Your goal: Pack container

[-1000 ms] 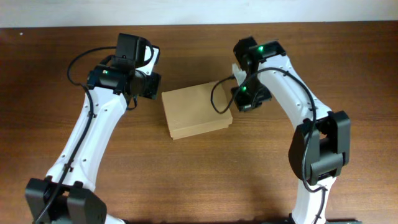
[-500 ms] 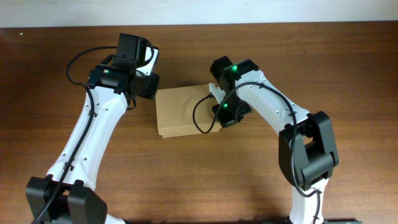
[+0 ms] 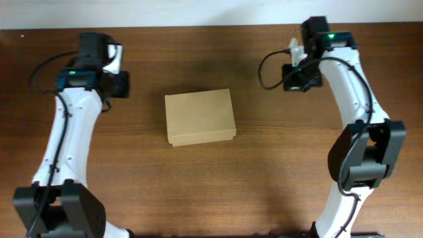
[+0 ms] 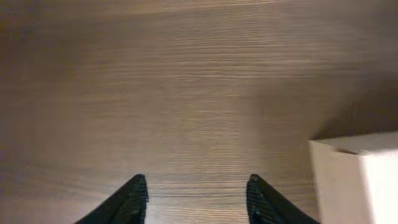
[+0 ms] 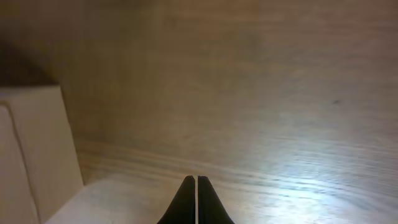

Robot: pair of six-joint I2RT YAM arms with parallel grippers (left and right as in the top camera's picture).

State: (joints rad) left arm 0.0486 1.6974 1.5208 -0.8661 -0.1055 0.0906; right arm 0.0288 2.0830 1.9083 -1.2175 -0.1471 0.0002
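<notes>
Looking down on a brown wooden table [image 3: 211, 192], the overhead view shows two white arms standing wide of a box in the middle.

At the left, the left gripper [image 4: 198, 199] hangs over bare wood towards the far side of the table. Its two black fingers [image 4: 134, 200] are spread apart with nothing between them. The container [image 3: 199, 118] lies to its right and closer to the robot's base. In the left wrist view, one pale corner of it shows at the right edge.

In the middle, the container sits flat on the table, apart from both arms. It is a plain tan cardboard box. Its long axis runs left to right across the table, turned slightly off square. The flap lid is down and lies flat, with a thin seam showing along the near side. What is inside cannot be seen.

At the right, the right gripper [image 5: 196, 198] hovers over bare wood towards the far side, its fingers pressed together and empty. The container lies to its left and closer to the base, and a pale side of it fills the left edge of the right wrist view.

The left gripper looks slightly nearer to the box. Either arm would have to reach inward and back towards the base to meet it.
</notes>
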